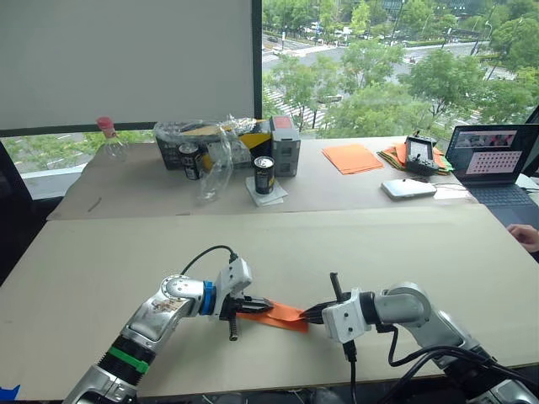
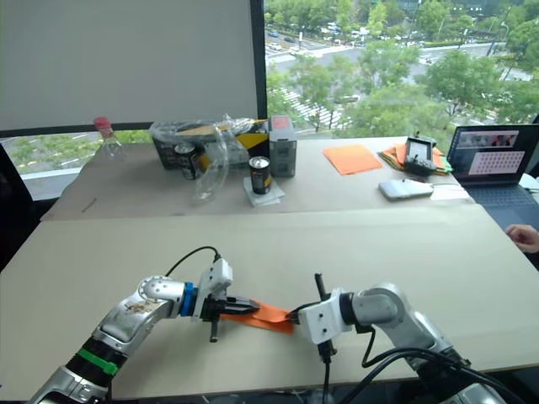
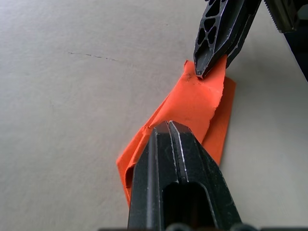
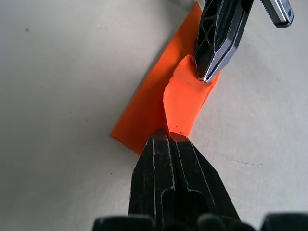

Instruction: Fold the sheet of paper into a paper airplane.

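I am pinching the sheet of paper [image 1: 282, 314] at both ends, left pincer [image 1: 257, 305] and right pincer [image 1: 309, 313] each pressed together on it. It is lying folded on the near counter [image 1: 354, 252], between them.

The sheet of paper [image 1: 282, 314] is bright orange, folded into a narrow layered strip lying on the near part of the pale table [image 1: 126, 252]. Its upper layer (creased and slightly torn-looking at the edge) bows upward, while the bottom layer lies flat.
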You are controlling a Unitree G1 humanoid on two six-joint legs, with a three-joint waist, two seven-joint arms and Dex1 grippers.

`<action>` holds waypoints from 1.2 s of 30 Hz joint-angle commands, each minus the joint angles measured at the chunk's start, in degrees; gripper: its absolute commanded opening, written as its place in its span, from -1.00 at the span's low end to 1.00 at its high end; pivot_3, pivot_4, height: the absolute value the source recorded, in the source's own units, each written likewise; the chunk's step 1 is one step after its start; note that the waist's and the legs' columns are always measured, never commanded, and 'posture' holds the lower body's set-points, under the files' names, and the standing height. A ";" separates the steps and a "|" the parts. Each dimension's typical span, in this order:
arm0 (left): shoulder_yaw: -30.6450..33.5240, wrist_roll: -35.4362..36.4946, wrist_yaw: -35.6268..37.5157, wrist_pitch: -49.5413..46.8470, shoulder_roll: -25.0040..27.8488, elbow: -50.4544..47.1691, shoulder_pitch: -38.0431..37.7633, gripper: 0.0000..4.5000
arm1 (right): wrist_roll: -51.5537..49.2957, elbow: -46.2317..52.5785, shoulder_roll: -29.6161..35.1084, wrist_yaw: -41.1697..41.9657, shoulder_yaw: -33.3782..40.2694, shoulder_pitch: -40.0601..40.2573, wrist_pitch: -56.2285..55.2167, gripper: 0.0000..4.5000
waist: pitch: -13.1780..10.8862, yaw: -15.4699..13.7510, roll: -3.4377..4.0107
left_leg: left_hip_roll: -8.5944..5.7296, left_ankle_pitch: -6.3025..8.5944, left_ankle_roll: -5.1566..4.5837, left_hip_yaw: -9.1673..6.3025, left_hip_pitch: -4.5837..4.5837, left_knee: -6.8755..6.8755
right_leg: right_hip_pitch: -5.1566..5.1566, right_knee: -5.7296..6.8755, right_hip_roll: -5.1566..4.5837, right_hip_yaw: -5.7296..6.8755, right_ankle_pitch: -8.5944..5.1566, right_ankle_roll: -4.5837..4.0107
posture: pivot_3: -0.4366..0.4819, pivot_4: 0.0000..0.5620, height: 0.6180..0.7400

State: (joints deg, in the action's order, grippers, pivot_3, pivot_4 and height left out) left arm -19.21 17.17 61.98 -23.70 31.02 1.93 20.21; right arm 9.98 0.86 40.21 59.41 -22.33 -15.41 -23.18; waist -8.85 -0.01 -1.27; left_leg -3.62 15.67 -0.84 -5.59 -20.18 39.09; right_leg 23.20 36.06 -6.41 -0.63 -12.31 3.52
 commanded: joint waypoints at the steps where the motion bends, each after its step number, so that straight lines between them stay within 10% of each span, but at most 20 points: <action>1: -0.41 -2.91 -1.05 -0.54 0.46 3.04 -0.53 -1.00 | 2.87 -0.63 1.59 0.83 -1.82 2.75 2.71 -0.98 | 0.00 -0.07 0.01 | 0.00 0.00 0.00 0.00 0.00 0.00 | 0.00 0.00 -0.01 0.00 0.00 0.00 | -0.05 -0.47 0.27; 12: -1.13 -2.98 0.10 -0.40 0.11 3.58 -1.13 -1.00 | -21.57 23.36 6.31 2.18 10.57 10.11 29.63 0.61 | 0.01 -0.66 0.07 | -0.03 0.06 -0.08 -0.04 -0.09 -0.08 | 0.04 -0.10 -0.08 0.01 -0.06 0.01 | -0.05 -0.47 0.27; 15: -1.39 -3.09 0.65 -0.26 -0.08 3.85 -0.92 -1.00 | -28.09 28.08 6.61 0.44 14.10 9.13 40.35 0.61 | 0.01 -0.59 0.09 | 0.00 0.06 -0.08 -0.05 -0.13 -0.06 | 0.08 -0.08 -0.09 -0.02 -0.06 -0.01 | -0.05 -0.47 0.27; 26: -1.50 -3.23 1.32 -0.30 0.07 4.02 -0.55 -1.00 | -21.50 21.76 -5.91 -10.53 4.82 3.19 48.77 -0.99 | 0.02 -0.71 0.10 | -0.08 0.06 -0.07 -0.07 -0.37 -0.12 | 0.39 -0.07 -0.13 0.04 -0.09 -0.06 | -0.05 -0.47 0.27; 36: -0.67 -3.06 1.17 -1.25 1.00 3.02 -1.04 -1.00 | -20.46 12.16 -12.21 -11.32 1.29 0.85 50.72 -0.99 | 0.03 -0.49 0.11 | -0.08 0.01 -0.01 -0.06 -0.70 -0.08 | 0.91 0.10 -0.06 -0.01 0.06 -0.30 | -0.05 -0.47 0.27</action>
State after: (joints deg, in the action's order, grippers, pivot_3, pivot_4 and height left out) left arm -18.70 17.09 64.23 -22.68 30.78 2.80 20.62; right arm -10.82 13.54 28.18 48.66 -21.61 -14.12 26.72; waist -8.82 -0.50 -1.16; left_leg -3.71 15.67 -0.85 -5.64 -20.88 39.01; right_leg 24.11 36.15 -6.47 -0.63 -12.25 3.23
